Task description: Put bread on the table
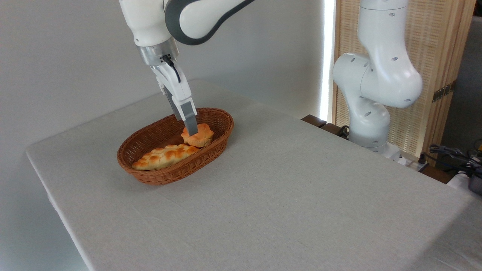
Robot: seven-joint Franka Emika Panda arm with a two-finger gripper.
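While arm reaches down over basket (150,171), we see gripper (192,130) tip at bread (198,137), finger against its top; grip state — open, not holding it. Bread sits inside basket, right end, touching braided loaf (163,157). Basket rests on table (286,195).

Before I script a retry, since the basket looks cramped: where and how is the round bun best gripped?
Across its knobbly domed top, coming straight down from above. The bun sits in the basket, leaning on the braided loaf with the wicker wall close behind, so side approaches look blocked. The gripper is already at its top; it has not closed.
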